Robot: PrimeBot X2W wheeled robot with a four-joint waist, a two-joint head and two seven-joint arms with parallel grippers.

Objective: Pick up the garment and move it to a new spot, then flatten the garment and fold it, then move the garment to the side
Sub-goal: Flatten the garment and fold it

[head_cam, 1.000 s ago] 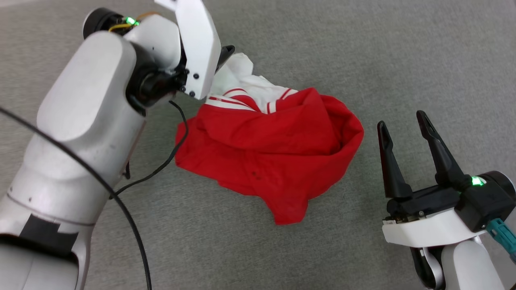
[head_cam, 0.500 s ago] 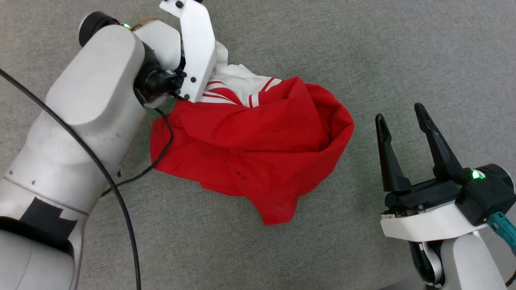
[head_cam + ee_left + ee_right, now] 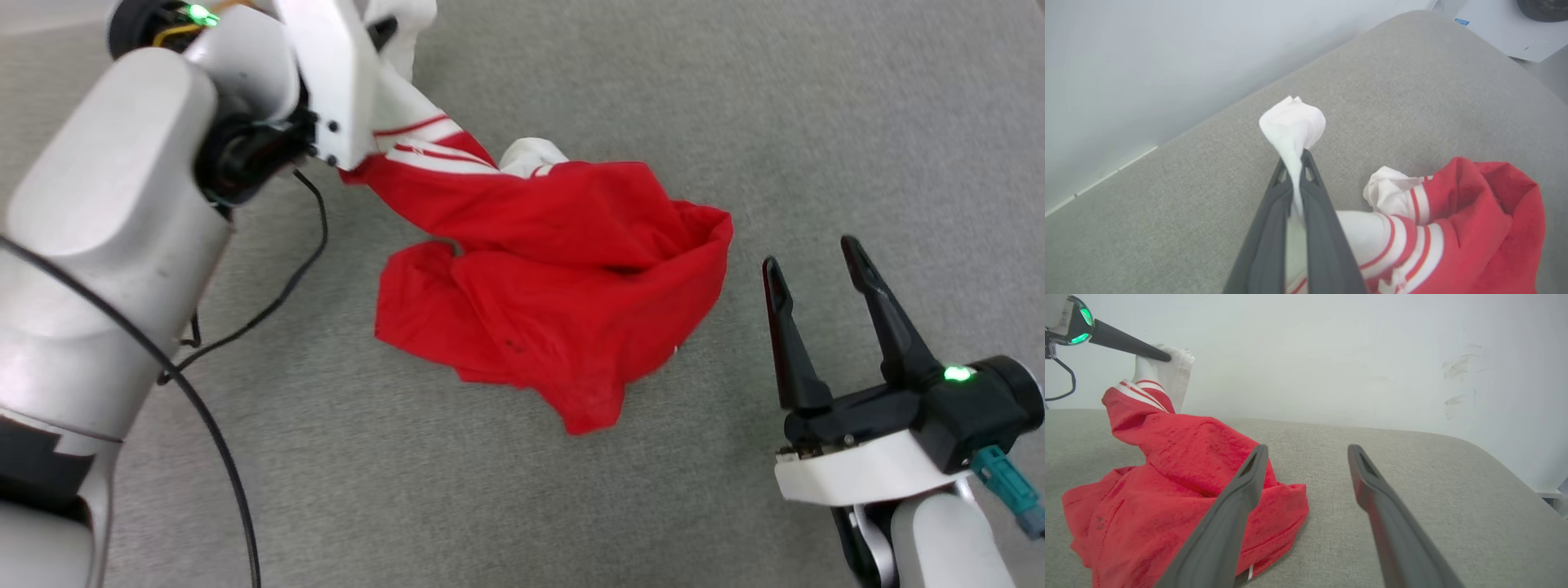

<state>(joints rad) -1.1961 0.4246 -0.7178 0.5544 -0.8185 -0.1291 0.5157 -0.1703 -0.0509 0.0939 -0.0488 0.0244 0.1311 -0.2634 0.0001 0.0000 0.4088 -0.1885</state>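
The garment (image 3: 563, 286) is a red T-shirt with white sleeves and striped trim, crumpled on a grey fabric surface (image 3: 735, 122). My left gripper (image 3: 1294, 163) is shut on one white sleeve (image 3: 1292, 126), and the pinched cloth pokes out past the fingertips. From the right wrist view that sleeve (image 3: 1167, 371) is lifted above the surface, with the red body (image 3: 1180, 473) trailing down from it. My right gripper (image 3: 812, 253) stands open to the right of the garment (image 3: 1180, 473), touching nothing; its left finger (image 3: 1241, 490) shows in front of the red cloth.
A black cable (image 3: 269, 302) hangs from my left arm (image 3: 106, 245) over the grey surface. A pale wall (image 3: 1331, 355) rises just behind the surface's far edge. The surface's rounded corner (image 3: 1433, 24) lies at the far right, with a white sheet (image 3: 1506, 24) beyond it.
My left gripper has shut on the white sleeve and risen toward the upper left, stretching the striped shoulder up. The red body stays on the surface. The right arm has hardly moved.
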